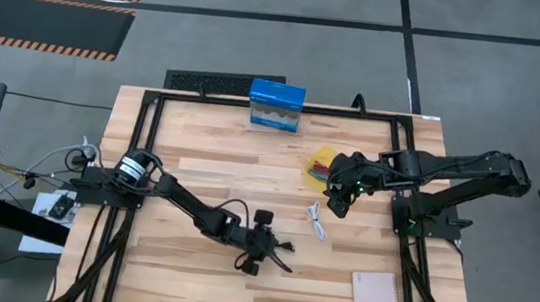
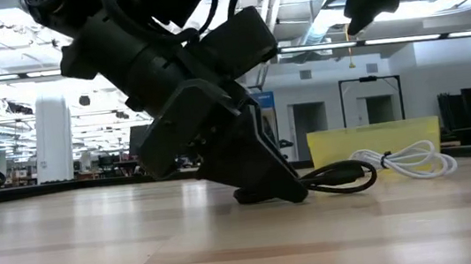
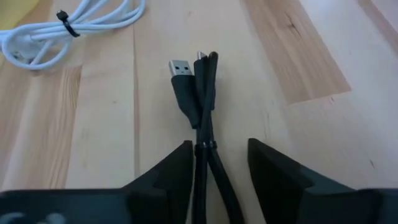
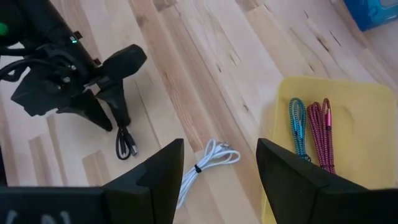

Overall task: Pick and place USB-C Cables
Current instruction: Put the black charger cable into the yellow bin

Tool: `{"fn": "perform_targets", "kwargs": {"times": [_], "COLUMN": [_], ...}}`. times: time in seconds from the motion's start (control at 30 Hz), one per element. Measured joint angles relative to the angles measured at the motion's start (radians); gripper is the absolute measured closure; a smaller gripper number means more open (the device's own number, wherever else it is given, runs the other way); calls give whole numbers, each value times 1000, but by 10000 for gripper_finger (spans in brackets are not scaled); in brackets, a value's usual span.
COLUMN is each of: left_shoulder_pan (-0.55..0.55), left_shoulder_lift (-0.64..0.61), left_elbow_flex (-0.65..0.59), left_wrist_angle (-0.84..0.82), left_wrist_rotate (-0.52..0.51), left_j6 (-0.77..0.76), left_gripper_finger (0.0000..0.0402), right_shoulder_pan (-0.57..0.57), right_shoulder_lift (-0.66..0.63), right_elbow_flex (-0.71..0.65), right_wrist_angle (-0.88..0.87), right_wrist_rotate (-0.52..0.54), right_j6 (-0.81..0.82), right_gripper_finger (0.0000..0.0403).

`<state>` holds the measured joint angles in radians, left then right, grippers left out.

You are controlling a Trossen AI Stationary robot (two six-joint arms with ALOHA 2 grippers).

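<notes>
Black cable (image 3: 200, 106) lies on the table (image 1: 200, 144) between the spread fingers of our left gripper (image 3: 217, 165), not yet grasped, with free wood around. Our right gripper (image 4: 221, 165) hangs open over the white cable (image 4: 202, 163), beside the yellow tray (image 4: 367, 155) edge; teal cable (image 4: 297, 127) and red cable (image 4: 320, 130) lie inside.

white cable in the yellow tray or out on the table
Out. The white cable lies on the bare table beside the yellow tray; only the teal cable and red cable are inside.

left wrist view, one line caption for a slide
Left claw open astride the black USB cable on the wooden table, white cable beyond.
</notes>
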<state>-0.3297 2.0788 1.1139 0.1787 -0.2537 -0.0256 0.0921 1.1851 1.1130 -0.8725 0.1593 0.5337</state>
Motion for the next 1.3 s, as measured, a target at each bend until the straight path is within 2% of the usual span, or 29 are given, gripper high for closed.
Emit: {"fn": "perform_targets", "kwargs": {"times": [0.17, 0.23, 0.37, 0.57, 0.87, 0.97, 1.1, 1.2, 1.3], "left_shoulder_pan": [1, 2, 7, 18, 111, 157, 205, 216, 220], "left_shoulder_lift": [-1, -1, 0, -51, -317, -456, -684, -870, -1032], "left_elbow_flex": [1, 1, 0, -8, -32, -150, -395, -567, -703], "left_wrist_angle": [-51, -68, -74, -119, -424, -431, -370, -235, -82], "left_wrist_rotate": [-55, -72, -73, -77, -117, -125, -120, -120, -118], "left_j6": [-50, -69, -100, -46, 54, 43, -52, -109, -128], "left_gripper_finger": [363, 388, 390, 397, 399, 399, 399, 399, 399], "right_shoulder_pan": [0, 0, 0, 0, 0, 0, 2, 2, 5], "right_shoulder_lift": [0, 0, 0, 0, 0, 0, 0, 0, 0], "right_elbow_flex": [0, 0, 0, 0, 0, -5, -38, -76, -129], "right_wrist_angle": [0, -1, 0, 0, -3, -1, 1, 33, 156], "right_wrist_rotate": [0, 2, 4, 4, 4, 4, 5, 7, 9], "right_j6": [0, 0, -1, -3, -11, -10, -3, -4, -26], "right_gripper_finger": [179, 179, 179, 179, 179, 179, 179, 179, 179]}}
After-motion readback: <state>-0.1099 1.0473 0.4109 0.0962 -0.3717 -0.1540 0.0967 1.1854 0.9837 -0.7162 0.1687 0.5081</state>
